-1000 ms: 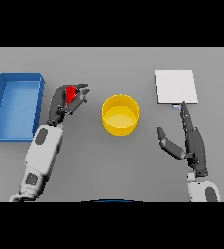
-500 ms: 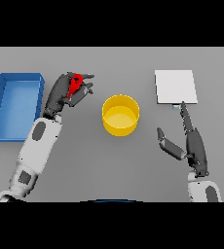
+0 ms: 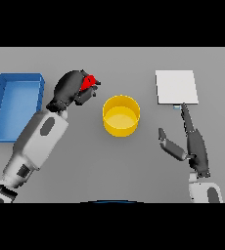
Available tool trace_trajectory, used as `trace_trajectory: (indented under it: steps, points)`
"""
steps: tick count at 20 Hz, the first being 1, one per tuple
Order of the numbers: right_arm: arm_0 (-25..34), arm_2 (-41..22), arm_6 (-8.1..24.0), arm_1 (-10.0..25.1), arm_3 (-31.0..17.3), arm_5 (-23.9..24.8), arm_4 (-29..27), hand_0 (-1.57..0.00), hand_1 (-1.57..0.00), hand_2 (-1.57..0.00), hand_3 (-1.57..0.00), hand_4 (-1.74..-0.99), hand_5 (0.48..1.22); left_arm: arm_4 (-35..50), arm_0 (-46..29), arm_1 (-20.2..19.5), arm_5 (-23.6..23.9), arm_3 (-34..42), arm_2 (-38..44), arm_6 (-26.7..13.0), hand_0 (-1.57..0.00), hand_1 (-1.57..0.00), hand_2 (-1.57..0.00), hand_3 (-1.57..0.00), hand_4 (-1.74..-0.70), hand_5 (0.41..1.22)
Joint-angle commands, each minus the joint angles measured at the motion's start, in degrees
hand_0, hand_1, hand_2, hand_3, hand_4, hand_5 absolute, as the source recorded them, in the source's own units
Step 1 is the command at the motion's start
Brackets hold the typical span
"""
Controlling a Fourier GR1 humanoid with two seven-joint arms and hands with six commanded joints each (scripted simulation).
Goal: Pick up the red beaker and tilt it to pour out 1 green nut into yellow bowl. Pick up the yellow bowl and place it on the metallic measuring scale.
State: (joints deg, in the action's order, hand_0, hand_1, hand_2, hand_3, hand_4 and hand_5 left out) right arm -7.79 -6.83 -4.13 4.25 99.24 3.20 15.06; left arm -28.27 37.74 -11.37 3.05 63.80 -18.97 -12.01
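Observation:
My left hand (image 3: 70,89) is curled round the red beaker (image 3: 88,82), of which only a small red part shows between the fingers. The beaker is held above the table, tilted toward the yellow bowl (image 3: 121,115), just to the bowl's upper left. The bowl stands upright in the middle of the table. I cannot see any green nut. The metallic measuring scale (image 3: 176,87) lies flat at the back right. My right hand (image 3: 194,144) rests open on the table below the scale, its fingers pointing at the scale's near edge.
A blue tray (image 3: 15,103) with raised walls lies at the left side of the table, next to my left forearm.
My left hand has lifted the red beaker, carried it right toward the yellow bowl and tipped it. The right hand has stayed still.

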Motion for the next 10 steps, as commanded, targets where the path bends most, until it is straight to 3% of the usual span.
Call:
trace_trajectory:
  steps: [1, 6, 8, 10]
  points:
    - [0.02, 0.21, -0.03, -0.06, 0.05, -0.07, -0.43, 0.0, 0.0, 0.0, 0.0, -1.254, 0.687, -2.27, 0.41, -1.06, -0.63, 0.12, -2.07, -0.5, -1.57, -1.57, -1.57, -1.57, -1.74, 1.133]
    - [-0.1, -0.58, 0.83, -0.51, 0.58, -0.07, 0.27, 0.0, 0.0, 0.0, 0.0, -1.27, 0.7, -12.05, 6.23, -3.95, -3.87, -2.26, -11.19, -3.38, -1.57, -1.57, -1.57, -1.57, -1.74, 1.173]
    - [-0.06, -0.77, 0.64, -0.75, 0.53, -0.01, 0.39, 0.0, 0.0, 0.0, 0.0, -1.274, 0.704, -14.4, 8.2, -4.84, -5.09, -3.4, -13.86, -2.55, -1.57, -1.57, -1.57, -1.57, -1.74, 1.19]
    - [-1.95, -0.97, -0.51, -0.7, 1.73, -0.22, 0.18, 0.0, 0.0, 0.0, 0.0, -1.284, 0.705, -16.7, 9.99, -5.96, -7.04, -3.7, -16.5, -1.87, -1.57, -1.57, -1.57, -1.57, -1.65, 1.201]
